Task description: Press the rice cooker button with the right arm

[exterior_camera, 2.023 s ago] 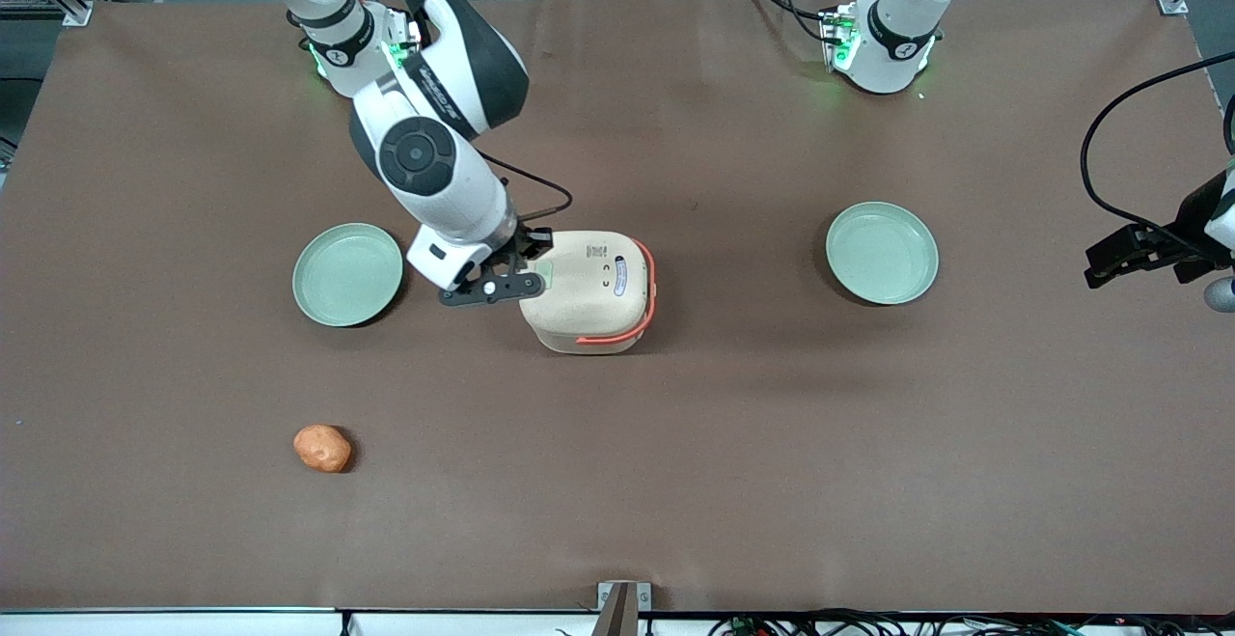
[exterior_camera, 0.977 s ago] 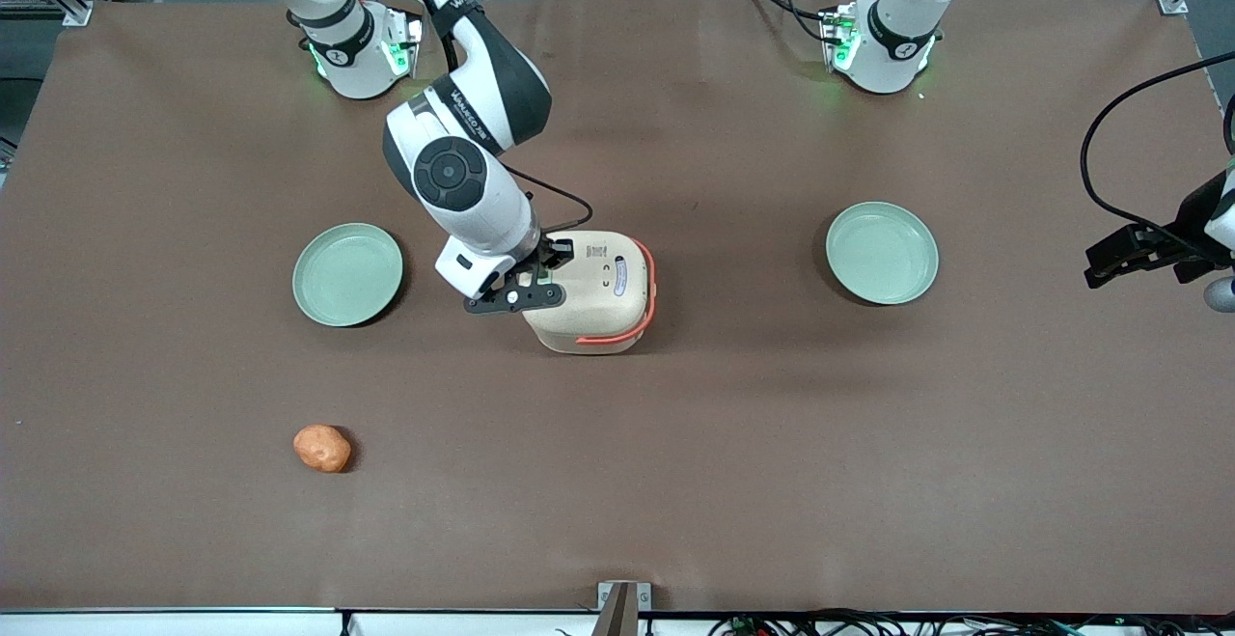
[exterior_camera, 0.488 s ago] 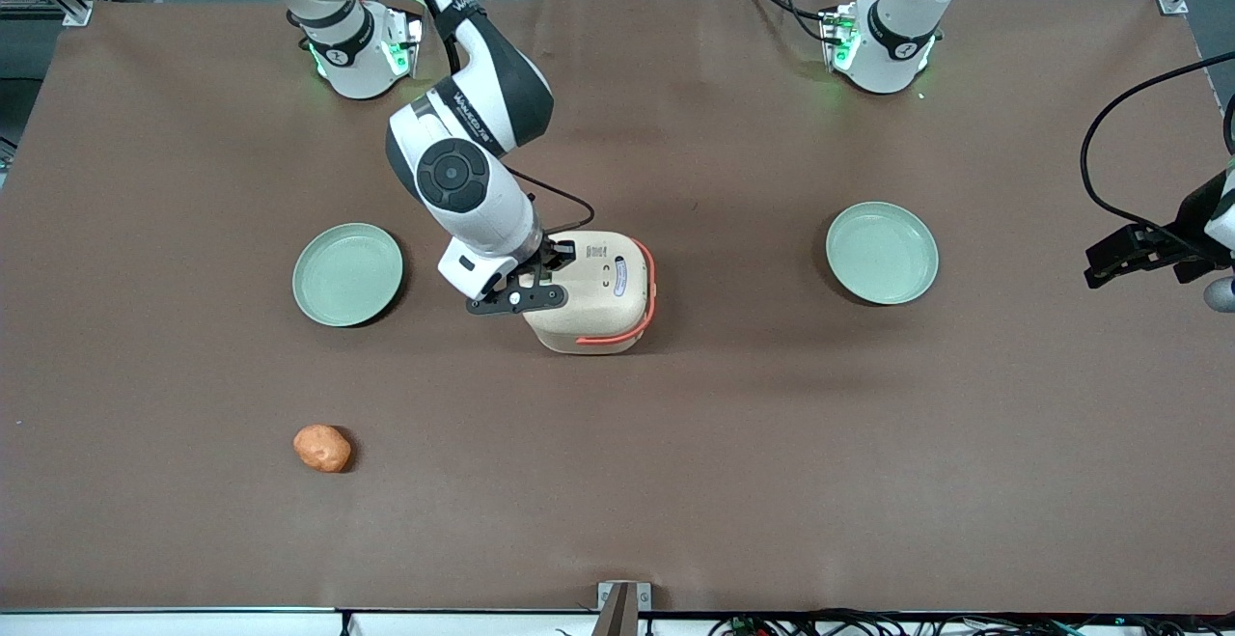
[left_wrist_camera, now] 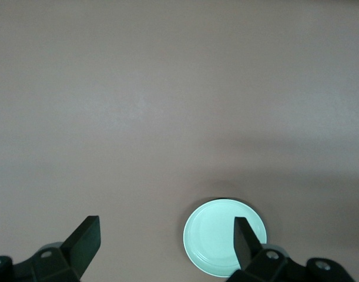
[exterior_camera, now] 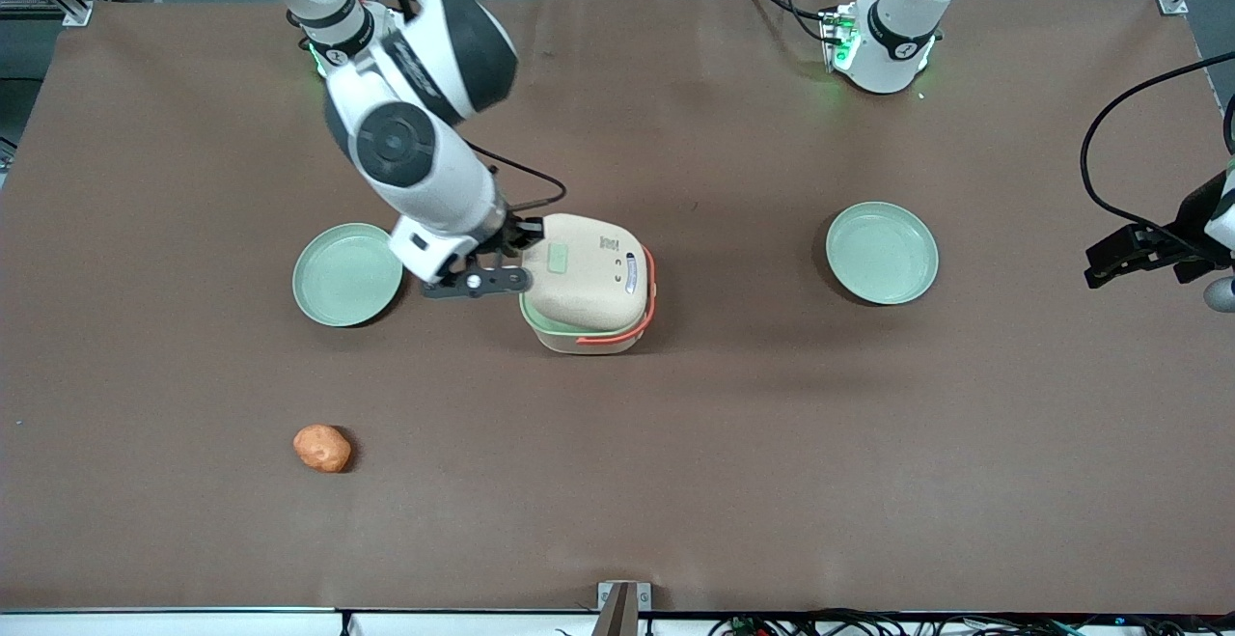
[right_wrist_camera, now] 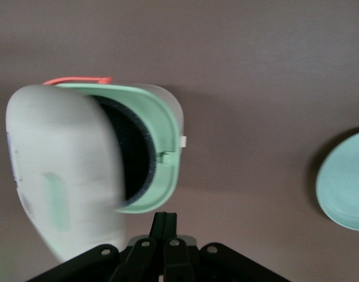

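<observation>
Beside rice cooker (exterior_camera: 589, 281), gripper (exterior_camera: 526, 252) half-hidden.

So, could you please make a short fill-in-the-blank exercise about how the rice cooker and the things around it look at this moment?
1. The lid of the rice cooker is ____, showing a pale green rim.
2. The gripper hangs beside the cooker with its fingers ____.
3. The cooker's bail handle is ____ in colour.
4. The number of pale green plates on the table is ____.

Missing words: open; shut; orange-red; two
</observation>
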